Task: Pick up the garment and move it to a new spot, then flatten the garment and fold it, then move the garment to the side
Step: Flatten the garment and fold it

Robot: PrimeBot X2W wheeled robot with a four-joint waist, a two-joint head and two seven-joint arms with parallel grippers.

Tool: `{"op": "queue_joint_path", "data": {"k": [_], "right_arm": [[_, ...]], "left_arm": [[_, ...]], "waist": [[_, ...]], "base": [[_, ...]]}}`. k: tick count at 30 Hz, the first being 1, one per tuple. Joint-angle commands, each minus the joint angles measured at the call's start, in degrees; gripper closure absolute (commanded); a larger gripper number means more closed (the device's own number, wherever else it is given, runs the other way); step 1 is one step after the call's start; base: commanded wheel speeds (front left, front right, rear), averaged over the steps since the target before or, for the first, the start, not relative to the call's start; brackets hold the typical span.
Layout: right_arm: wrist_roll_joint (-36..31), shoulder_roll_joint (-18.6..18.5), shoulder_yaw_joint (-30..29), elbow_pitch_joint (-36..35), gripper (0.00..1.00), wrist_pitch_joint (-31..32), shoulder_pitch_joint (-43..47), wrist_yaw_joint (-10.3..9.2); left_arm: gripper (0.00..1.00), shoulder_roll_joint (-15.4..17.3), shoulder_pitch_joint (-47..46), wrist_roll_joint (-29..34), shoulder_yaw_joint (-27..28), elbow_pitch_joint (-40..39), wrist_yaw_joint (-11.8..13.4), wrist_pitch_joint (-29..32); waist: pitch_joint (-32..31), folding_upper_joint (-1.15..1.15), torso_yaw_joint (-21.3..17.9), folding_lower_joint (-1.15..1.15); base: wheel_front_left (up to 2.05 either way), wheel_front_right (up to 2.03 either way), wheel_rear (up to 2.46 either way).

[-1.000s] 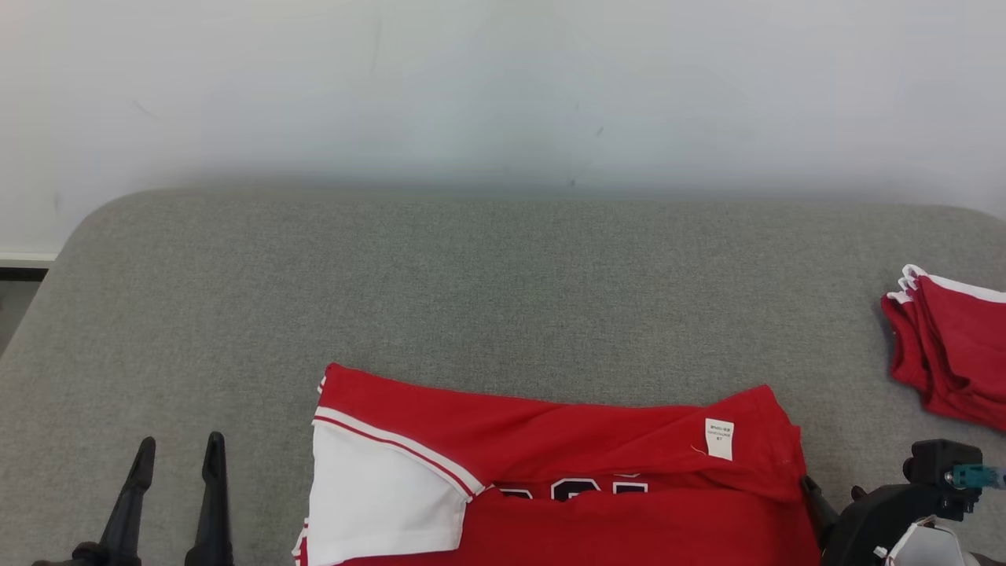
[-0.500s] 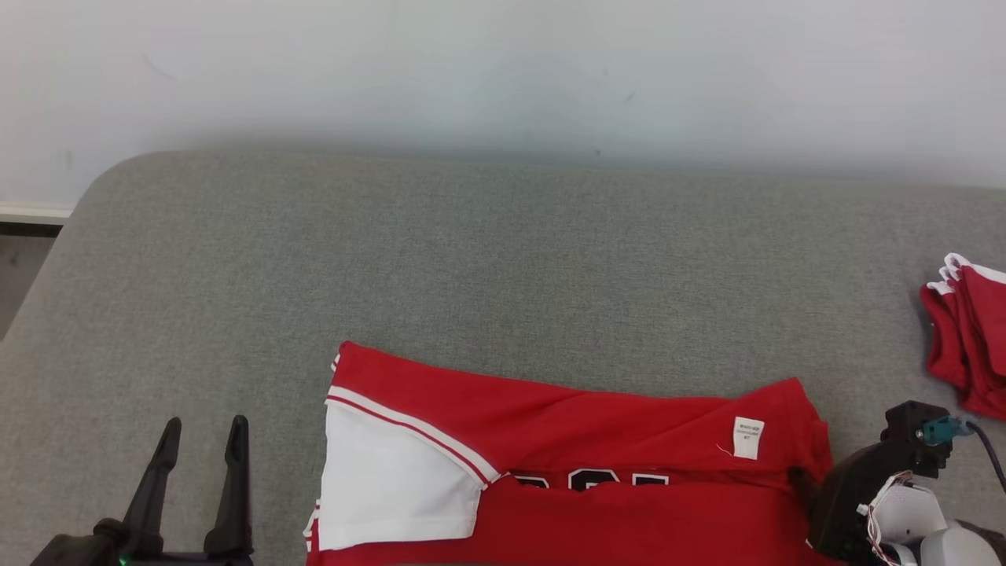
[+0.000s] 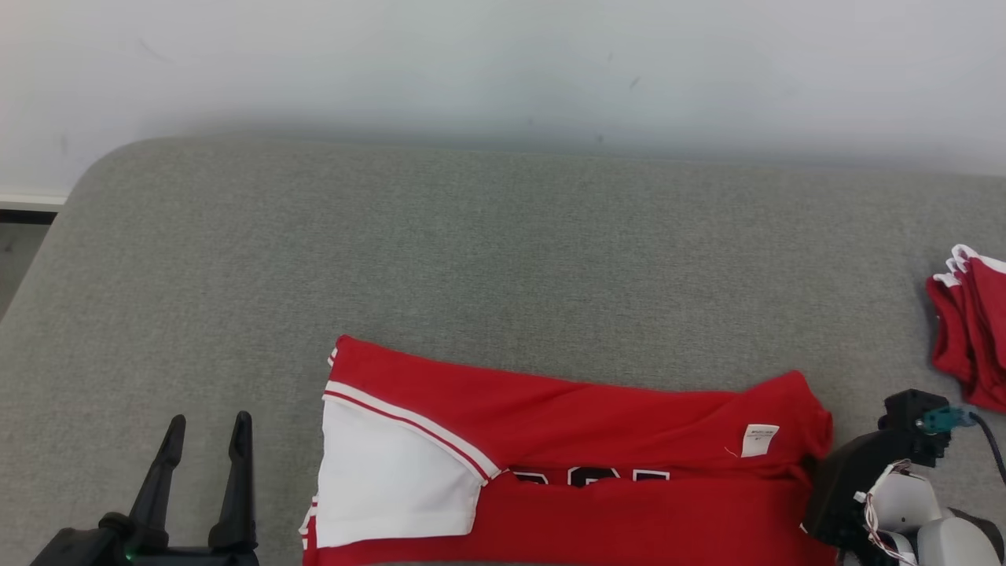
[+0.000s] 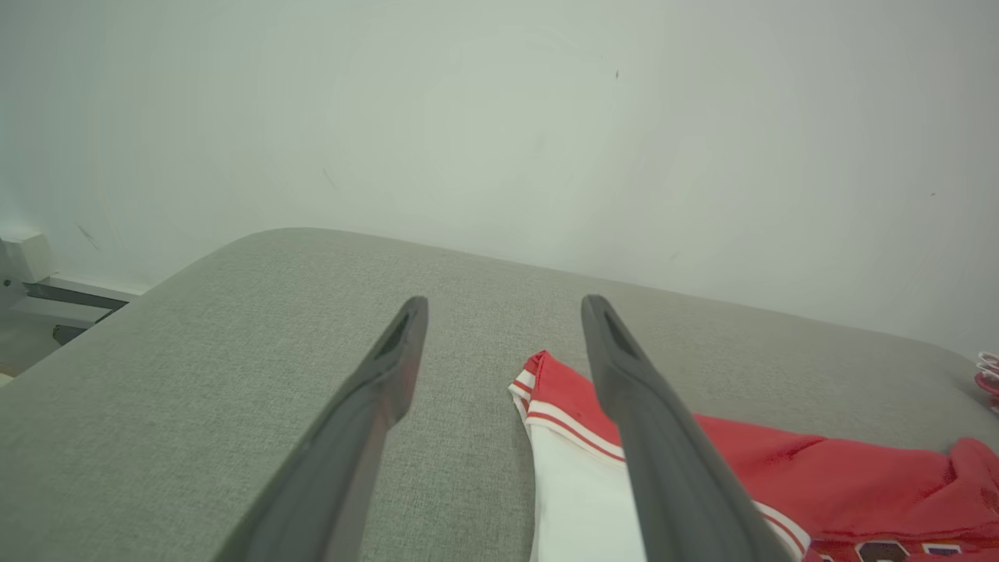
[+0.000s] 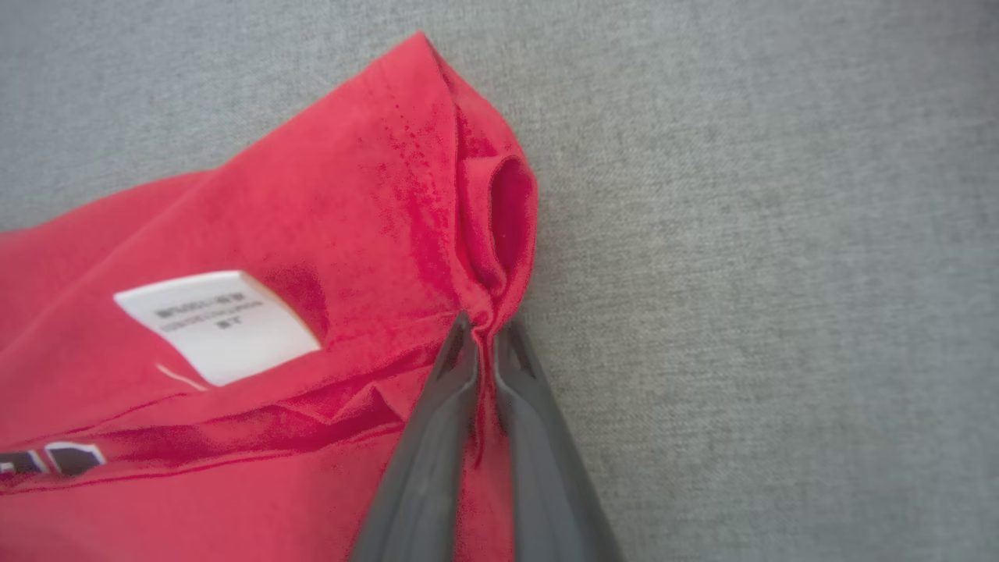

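Garment (image 3: 597, 472), a folded red jersey with a white side panel (image 3: 393, 479), is lying at the near middle of the grey table (image 3: 503, 259), its near part running off the bottom of the head view. Right pincer (image 5: 484, 332) is pinching the garment's right edge, jaws closed tight on a small gather of red cloth near the white label (image 5: 215, 324). Left pincer (image 3: 207, 419) is waiting at the near left, jaws wide apart, holding nothing and clear of the cloth. A stack of red clothes (image 3: 971, 330) is sitting at the right edge of the table, well apart from the garment.

Risk, as a judgement: the right pincer is taking only a narrow pinch at one point, perhaps not every layer. A sideways pull from here could peel the top layer away and undo the fold, or let the cloth slip free. The rough table cover is likely holding the left end back, so the garment could swing or bunch.

Change: one second earlier the right pincer's fingers were standing open at this same edge. Now they are gripping it, and the corner is puckering and the label tilting. The left pincer is staying open. The whole head view is also sitting differently, which is camera motion only.
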Motion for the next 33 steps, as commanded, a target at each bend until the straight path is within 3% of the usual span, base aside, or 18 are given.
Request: {"op": "queue_joint_path", "data": {"k": [1, 13, 18, 24, 33], "right_arm": [[-0.69, -0.27, -1.27, -0.06, 1.0, -0.56, 0.41, -0.21], [-6.28, -0.23, -13.44, -9.62, 1.0, -3.77, 2.46, -0.18], [-7.94, -0.2, -15.36, -14.55, 1.0, -2.51, 3.39, -0.17], [-3.55, -0.15, -10.45, -18.08, 1.0, 0.66, 4.81, -0.17], [8.68, -0.14, 8.72, -22.19, 1.0, 3.2, 8.13, -0.16]], "left_arm": [[0.0, -0.28, -0.43, -0.41, -0.04, 0.08, 0.05, -0.35], [0.0, -0.36, -1.17, -0.53, -0.25, 0.76, -0.2, -0.78], [0.0, -0.24, -0.92, -0.6, -0.19, 0.75, -0.46, -0.9], [0.0, -0.17, -0.09, -0.83, 0.08, 0.53, -0.52, -1.01], [0.0, -0.24, 1.2, -1.23, 0.43, -0.1, -0.51, -1.22]], "waist": [[0.13, 0.0, -0.64, 0.0], [-0.07, 0.0, -3.59, 0.0], [-0.31, 0.0, -4.03, 0.0], [-0.67, 0.0, -4.19, 0.0], [-0.98, 0.0, -3.82, 0.0]], "base": [[0.0, 0.0, 0.0], [0.0, 0.0, 0.0], [0.0, 0.0, 0.0], [0.0, 0.0, 0.0], [0.0, 0.0, 0.0]]}}
